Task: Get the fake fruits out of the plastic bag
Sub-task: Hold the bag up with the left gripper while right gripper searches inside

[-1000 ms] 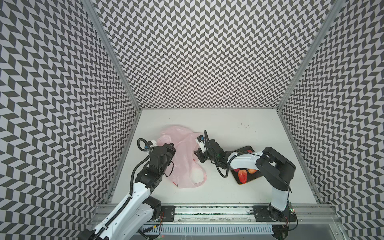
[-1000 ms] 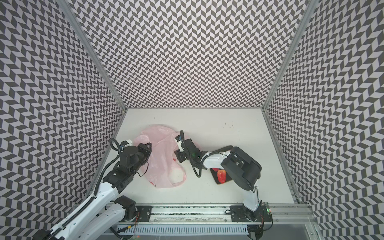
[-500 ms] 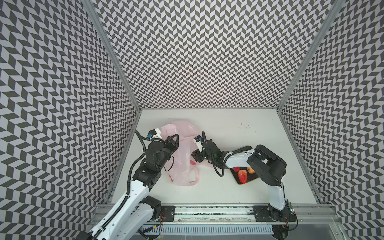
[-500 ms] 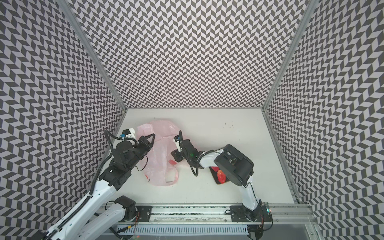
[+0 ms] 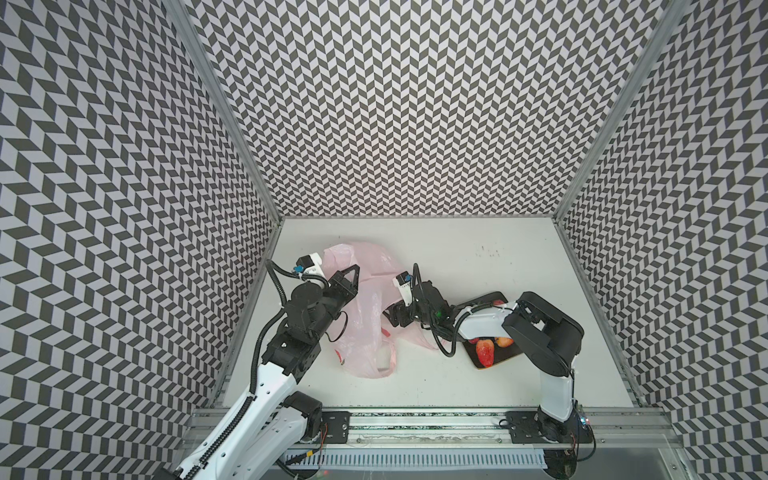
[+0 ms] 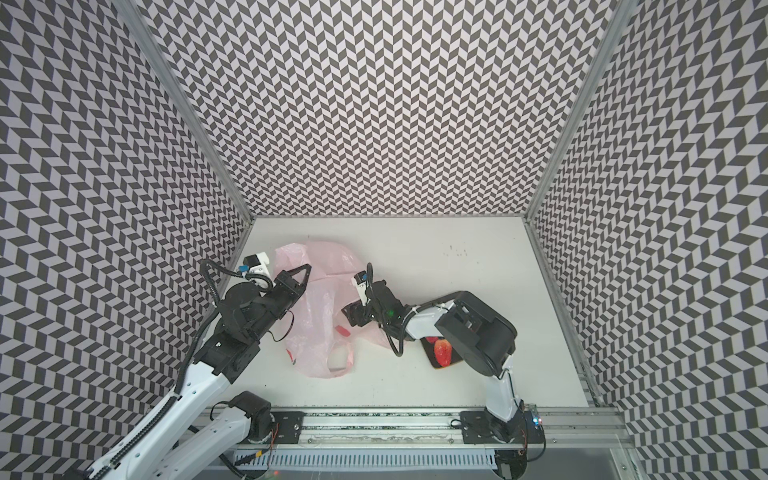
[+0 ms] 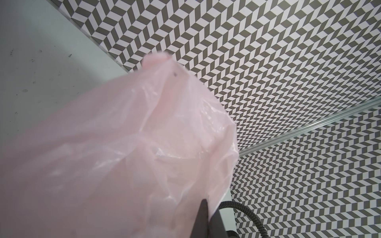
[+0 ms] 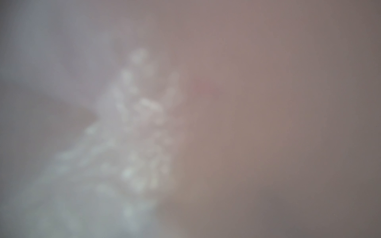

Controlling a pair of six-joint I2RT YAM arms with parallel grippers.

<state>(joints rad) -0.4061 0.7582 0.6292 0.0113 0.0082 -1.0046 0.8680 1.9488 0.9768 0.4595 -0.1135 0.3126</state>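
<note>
The pale-pink plastic bag (image 5: 368, 307) (image 6: 322, 307) lies left of centre, one end raised. My left gripper (image 5: 354, 269) (image 6: 306, 268) is shut on that raised end; in the left wrist view its fingertips (image 7: 204, 214) pinch the bag film (image 7: 123, 144). My right gripper (image 5: 392, 319) (image 6: 350, 315) points into the bag's right side with its fingers apart and nothing seen between them. Bag film (image 8: 247, 123) blurs the right wrist view. A red strawberry (image 5: 485, 353) (image 6: 443, 351) and other fake fruits (image 5: 504, 342) lie on a brown board. Whether fruit is inside the bag is hidden.
The dark brown board (image 5: 492, 298) (image 6: 436, 362) sits under my right arm, right of the bag. Red printed marks (image 6: 343, 331) show on the bag, and a handle loop (image 5: 384, 359) lies toward the front. Patterned walls enclose the white table (image 5: 478, 257) on three sides.
My left gripper has lifted its end of the bag up and toward the back wall. The right gripper has stayed in place and its fingers have spread.
</note>
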